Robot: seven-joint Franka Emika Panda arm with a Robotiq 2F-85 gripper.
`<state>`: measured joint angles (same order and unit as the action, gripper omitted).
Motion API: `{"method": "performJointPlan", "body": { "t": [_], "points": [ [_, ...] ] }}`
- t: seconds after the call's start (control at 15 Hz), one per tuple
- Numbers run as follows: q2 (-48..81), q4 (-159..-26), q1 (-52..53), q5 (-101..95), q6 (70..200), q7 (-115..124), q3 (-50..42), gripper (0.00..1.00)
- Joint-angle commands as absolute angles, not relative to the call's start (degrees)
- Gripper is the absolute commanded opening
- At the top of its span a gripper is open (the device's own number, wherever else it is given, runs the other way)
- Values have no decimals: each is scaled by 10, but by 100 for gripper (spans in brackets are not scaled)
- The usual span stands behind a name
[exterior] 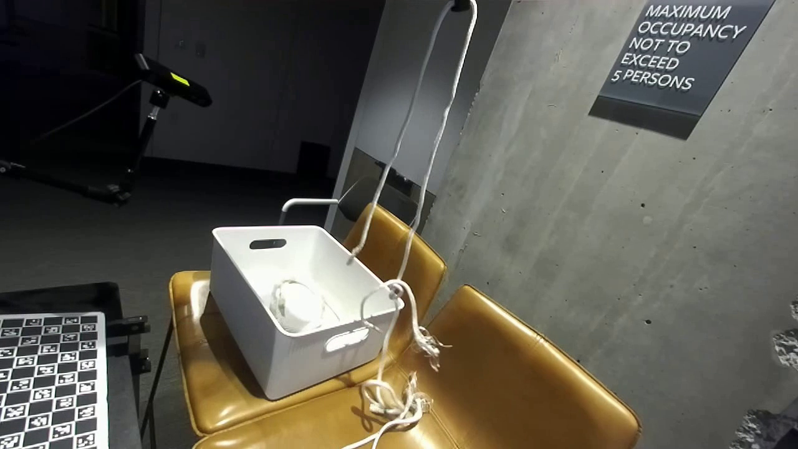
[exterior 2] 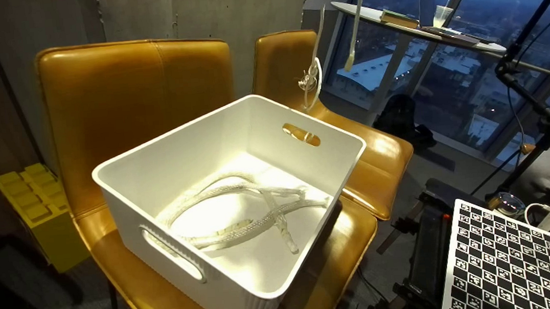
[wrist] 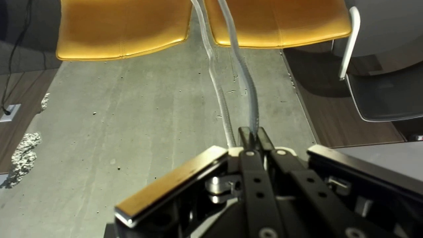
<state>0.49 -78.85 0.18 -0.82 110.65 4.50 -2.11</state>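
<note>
My gripper (wrist: 253,135) is shut on a white rope (wrist: 246,76), pinched between its fingertips in the wrist view. From the gripper (exterior: 461,5), at the top edge of an exterior view, the rope (exterior: 444,118) hangs in two strands. The shorter strand's end dangles in the air. Lower down, the longer one carries a frayed knot (exterior: 396,288) and reaches a tangled bundle (exterior: 399,402) on a chair seat. Beneath and beside the strands stands a white bin (exterior: 243,337) with slot handles. Inside it lies a coiled pale rope (exterior 2: 247,233). The arm itself is out of both exterior views.
Tan chairs (exterior: 523,362) stand side by side against a concrete wall (exterior: 623,249); one bears the bin. A patterned board (exterior 2: 514,263) lies on a dark stand. Also around are a camera stand (exterior: 171,81), a yellow block (exterior 2: 49,221), a round table (exterior 2: 362,12) and a partly visible person (exterior 2: 546,167).
</note>
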Motion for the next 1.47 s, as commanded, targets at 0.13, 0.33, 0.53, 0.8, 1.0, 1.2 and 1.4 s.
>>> {"method": "performJointPlan", "body": {
  "t": [0.13,0.33,0.53,0.8,1.0,1.2,1.4],
  "points": [
    [50,-702,-17,20,1060,47,-32,1],
    [76,-667,-38,41,1051,39,-49,1],
    [94,-652,-58,66,1051,30,-57,1],
    [101,-655,-50,46,1058,46,-48,1],
    [99,-637,-25,28,1048,64,-36,1],
    [98,-590,8,8,1030,92,-19,1],
    [107,-527,45,-19,1001,122,-1,1]
  ]
}}
